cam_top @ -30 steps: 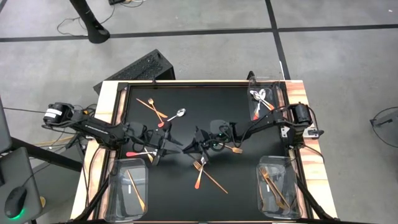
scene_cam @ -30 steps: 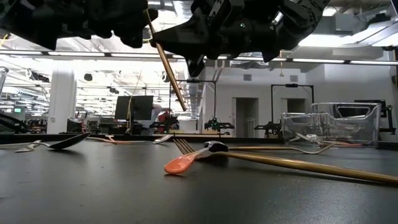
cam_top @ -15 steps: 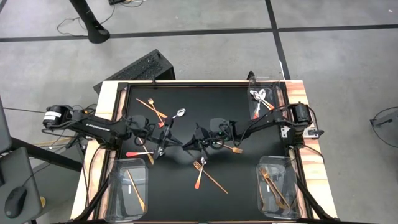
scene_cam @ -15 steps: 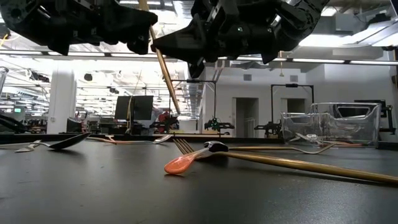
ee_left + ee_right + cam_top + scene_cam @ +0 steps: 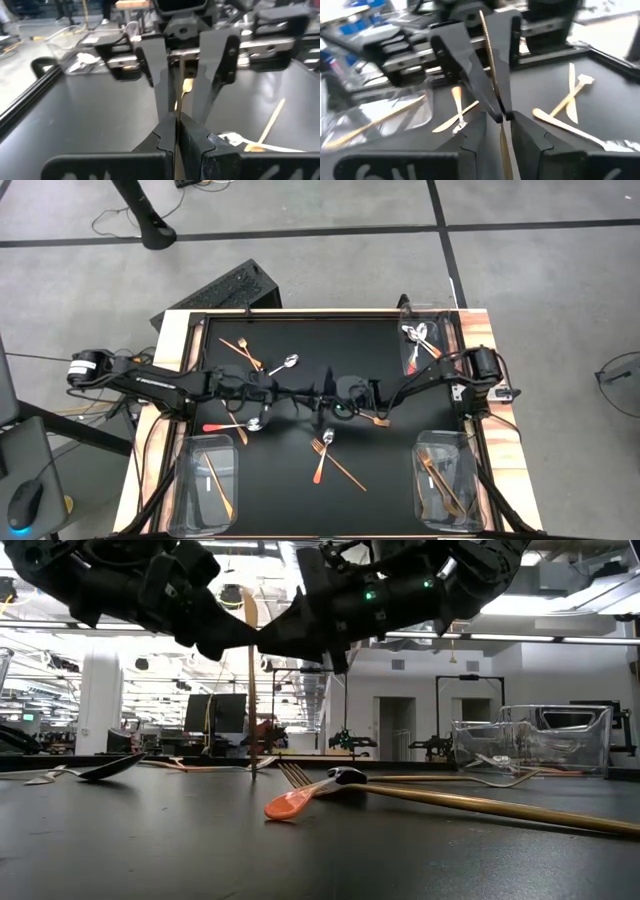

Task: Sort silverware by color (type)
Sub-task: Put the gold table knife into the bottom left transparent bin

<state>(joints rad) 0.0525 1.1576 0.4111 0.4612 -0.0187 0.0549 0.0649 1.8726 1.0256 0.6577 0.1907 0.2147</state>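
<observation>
A thin gold stick-like piece [image 5: 250, 680] stands upright above the middle of the table, where both grippers meet. My left gripper [image 5: 176, 137] comes from the table's left and is shut on it. My right gripper [image 5: 500, 132] faces it from the right, open, one finger on each side of the piece without gripping it. More silverware lies flat on the black mat: a gold fork and stick [image 5: 243, 352], a silver spoon [image 5: 286, 363], a red-handled spoon [image 5: 226, 425], an orange-handled spoon [image 5: 320, 455] and a gold fork [image 5: 378, 420]. My left gripper pinches the gold piece's shaft [image 5: 176, 112] between its two fingers. The fingers lie about level, come from the table's left and cross the piece. The piece stands upright in the hold, and its lower end [image 5: 252, 770] reaches close to the mat; whether it touches, I cannot tell.
Clear bins stand at three corners: near left [image 5: 208, 480] with a gold piece, near right [image 5: 445, 480] with gold pieces, far right [image 5: 425, 340] with silver pieces. A long gold fork [image 5: 345, 470] lies crossed with the orange-handled spoon. The raised mat frame [image 5: 195, 340] borders the work area.
My left gripper has moved toward the table's far side, to the piece held up by my right gripper, and has shut on it. My right gripper has then opened. The gold piece has swung from tilted to upright, and its lower end is closer to the mat.
</observation>
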